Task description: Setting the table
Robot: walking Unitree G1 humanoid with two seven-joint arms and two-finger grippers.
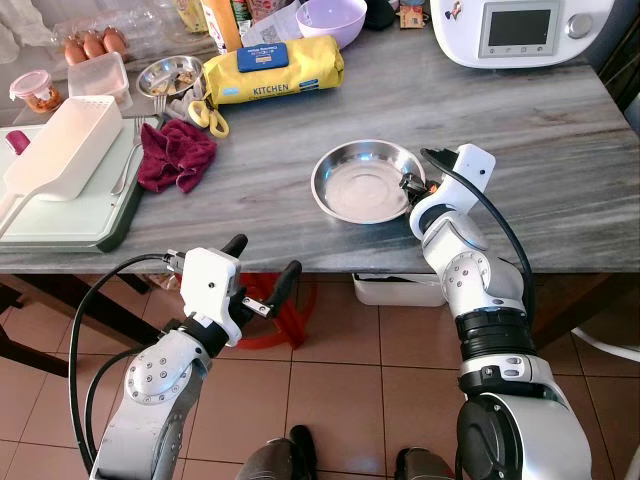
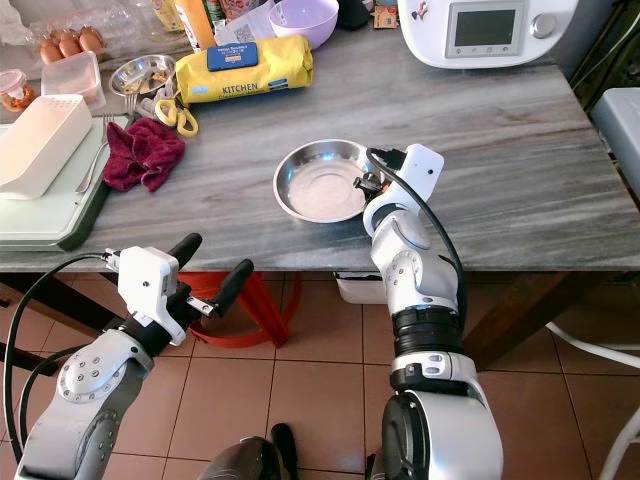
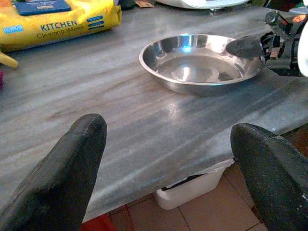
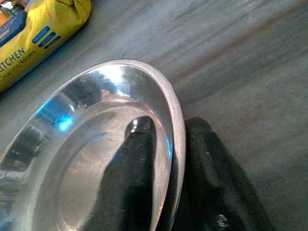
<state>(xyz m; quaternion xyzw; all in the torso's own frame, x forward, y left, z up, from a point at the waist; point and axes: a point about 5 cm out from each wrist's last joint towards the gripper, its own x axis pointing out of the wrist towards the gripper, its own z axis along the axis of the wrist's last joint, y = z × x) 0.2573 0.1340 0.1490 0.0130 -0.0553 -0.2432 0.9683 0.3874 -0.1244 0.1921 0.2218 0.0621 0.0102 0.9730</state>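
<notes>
The left end effector [image 1: 262, 268] hangs nearest, just in front of the desk edge, higher than the desk top, and over the terracotta tiled floor [image 1: 350, 380], its two black fingers spread wide apart and released, pointing toward the desk. Beyond it, the grey marbled stone desk [image 1: 250, 215] carries a round, shallow stainless steel plate [image 1: 366, 180] near its front edge, lying flat with its hollow facing up; being round, it has no long axis to speak of. The right end effector [image 4: 166, 185] is clenched on the plate's right rim, one finger inside the bowl and the other outside against the desk surface, the rim between them.

To the left of the plate, well apart, a crumpled maroon cloth [image 1: 176, 155] lies beside a pale green tray [image 1: 70, 220] that bears a white rectangular plastic container [image 1: 60, 147]. Further back, a yellow pack of kitchen cleaning wipes [image 1: 272, 70] lies with its long axis running left to right, next to a small steel bowl [image 1: 168, 76]. At the far edge stand a lilac bowl [image 1: 331, 20] and a white kitchen appliance with a screen [image 1: 520, 30].
</notes>
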